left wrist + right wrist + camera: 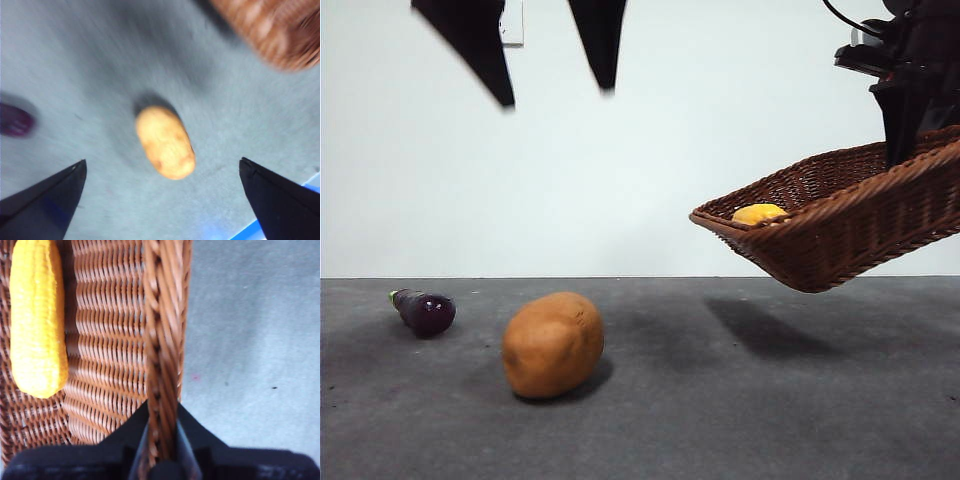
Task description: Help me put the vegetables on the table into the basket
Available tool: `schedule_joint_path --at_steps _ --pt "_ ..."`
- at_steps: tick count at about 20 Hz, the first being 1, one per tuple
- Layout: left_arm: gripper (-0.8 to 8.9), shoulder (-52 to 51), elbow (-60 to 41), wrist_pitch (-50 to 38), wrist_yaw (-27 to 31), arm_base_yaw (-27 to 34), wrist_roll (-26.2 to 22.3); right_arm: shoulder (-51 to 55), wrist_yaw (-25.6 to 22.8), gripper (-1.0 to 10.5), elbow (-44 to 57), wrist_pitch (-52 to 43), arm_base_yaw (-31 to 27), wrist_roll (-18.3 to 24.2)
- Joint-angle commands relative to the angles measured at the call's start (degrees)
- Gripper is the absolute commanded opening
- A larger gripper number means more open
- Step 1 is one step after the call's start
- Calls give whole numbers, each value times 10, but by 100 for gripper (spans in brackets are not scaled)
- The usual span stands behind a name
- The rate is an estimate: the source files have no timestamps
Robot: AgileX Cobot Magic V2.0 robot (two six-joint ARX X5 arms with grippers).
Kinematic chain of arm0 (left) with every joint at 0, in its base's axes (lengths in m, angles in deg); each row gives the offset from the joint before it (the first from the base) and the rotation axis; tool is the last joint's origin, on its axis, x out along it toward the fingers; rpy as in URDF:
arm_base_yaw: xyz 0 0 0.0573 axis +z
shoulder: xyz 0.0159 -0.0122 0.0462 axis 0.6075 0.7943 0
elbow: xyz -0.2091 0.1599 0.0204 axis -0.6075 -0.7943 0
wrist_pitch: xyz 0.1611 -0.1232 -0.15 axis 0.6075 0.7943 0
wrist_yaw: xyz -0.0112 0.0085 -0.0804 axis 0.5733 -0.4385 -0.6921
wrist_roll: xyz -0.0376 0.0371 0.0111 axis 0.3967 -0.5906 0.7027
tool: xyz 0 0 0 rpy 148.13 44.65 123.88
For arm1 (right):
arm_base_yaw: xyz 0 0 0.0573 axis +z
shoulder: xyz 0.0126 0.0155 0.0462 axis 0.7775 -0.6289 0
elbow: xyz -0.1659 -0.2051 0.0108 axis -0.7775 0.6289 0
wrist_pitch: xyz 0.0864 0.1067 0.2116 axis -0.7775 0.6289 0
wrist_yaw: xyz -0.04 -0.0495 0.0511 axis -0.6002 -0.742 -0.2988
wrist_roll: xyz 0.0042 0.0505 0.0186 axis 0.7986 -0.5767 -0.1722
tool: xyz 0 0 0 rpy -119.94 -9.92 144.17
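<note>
The right gripper clamps the basket rim, holding it tilted above the table — the left gripper hangs wide open over the potato.

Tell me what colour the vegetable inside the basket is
Bright yellow corn, clearest in the right wrist view.

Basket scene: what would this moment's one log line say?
right gripper: shut on basket rim, lifted | corn: inside | left gripper: open above potato | eggplant: on table

Potato and eggplant on table, tilted airborne basket holding, seemingly, corn
</note>
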Motion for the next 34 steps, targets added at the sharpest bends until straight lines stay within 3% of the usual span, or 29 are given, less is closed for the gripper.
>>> schedule_joint_path --at_steps 1,5,12,13,16,17,24,29,34 --pt "535 2 -92 -53 -23 2 39 4 -2 -12 0 -4 -2 8" --pt "535 19 -195 -191 -66 12 83 4 -19 -12 0 -5 -1 8" --pt "517 129 -200 -234 -64 26 80 4 -19 -12 0 -3 -1 9" --pt "441 133 -200 -237 -64 26 80 4 -19 -12 0 -2 -1 9" --pt "10 132 -200 -255 -62 20 80 4 -19 -12 1 -2 -1 9" --pt "-8 131 -200 -258 -57 20 79 4 -19 -12 1 -2 -1 9" --pt "-9 57 -195 -248 -106 13 63 4 -19 -12 1 -2 0 9" --pt "-8 -61 -195 -335 -115 8 63 4 -17 -12 1 -2 9 8" --pt "-6 -71 -195 -392 -116 7 42 4 -12 -12 1 3 61 3"
